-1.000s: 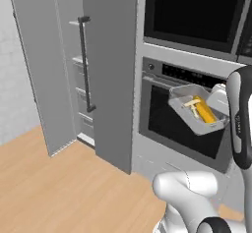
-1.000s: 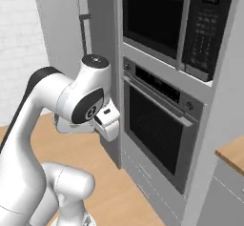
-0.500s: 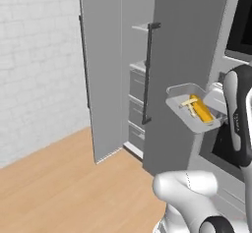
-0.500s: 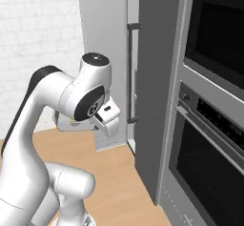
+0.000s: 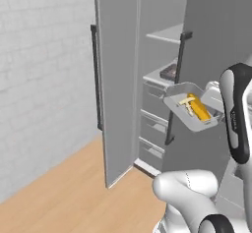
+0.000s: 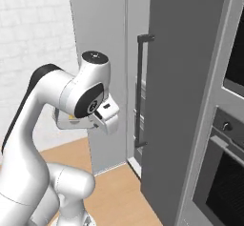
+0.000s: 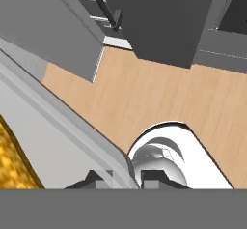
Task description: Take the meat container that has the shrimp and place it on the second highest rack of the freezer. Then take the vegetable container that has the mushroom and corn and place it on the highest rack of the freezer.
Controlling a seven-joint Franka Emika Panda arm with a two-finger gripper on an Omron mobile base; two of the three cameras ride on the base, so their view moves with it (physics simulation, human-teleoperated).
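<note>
My gripper (image 5: pixel 210 97) is shut on the rim of the vegetable container (image 5: pixel 189 111), a shallow grey tray carrying yellow corn (image 5: pixel 198 107) and a pale mushroom (image 5: pixel 185 102). It hangs in front of the open freezer (image 5: pixel 157 79). Inside, a dark container (image 5: pixel 170 71) rests on a rack below the top shelf (image 5: pixel 170 32); its contents are too small to tell. In the hand view the container's rim (image 7: pixel 72 126) runs diagonally past the gripper (image 7: pixel 124 177), with corn (image 7: pixel 14 163) at the lower left. The right base view has the gripper (image 6: pixel 104 119) holding the tray edge (image 6: pixel 66 121).
The freezer's left door (image 5: pixel 115 79) stands open towards me. A closed door with a dark vertical handle (image 5: pixel 176 87) is right of the opening. Drawers (image 5: pixel 152 124) fill the lower freezer. An oven (image 6: pixel 224 153) lies further right. Wood floor (image 5: pixel 74 192) and a white brick wall (image 5: pixel 44 70) are on the left.
The whole picture has shifted from the oven front to the open freezer, so the base has moved. The vegetable container has stayed in my shut gripper throughout.
</note>
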